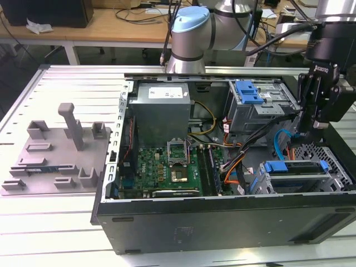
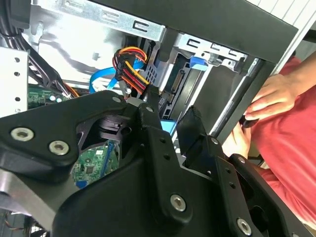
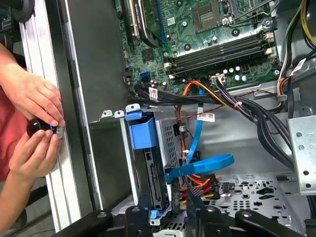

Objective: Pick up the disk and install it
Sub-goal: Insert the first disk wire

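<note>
The disk [image 3: 150, 177] stood on edge inside the cage [image 1: 334, 177] at the exterior view's right, within the case [image 1: 222, 222], its blue bracket level with the cage mouth. You had the jaws parted, one to each side of the disk's near end in the first wrist view, and they held the disk. A blue cable [image 3: 200, 165] and a red-and-orange bundle [image 3: 195, 185] lay just beside the disk, close to the jaws. At the case's rim a person's hands [image 3: 34, 123] pinched a small black knob. The case rested on the desk [image 1: 55, 233]. By my reading, you were past the pick-up and into the install, though I could not tell whether the disk was fully home. Any further push would have called for staying square to the cage and clear of those cables
</note>
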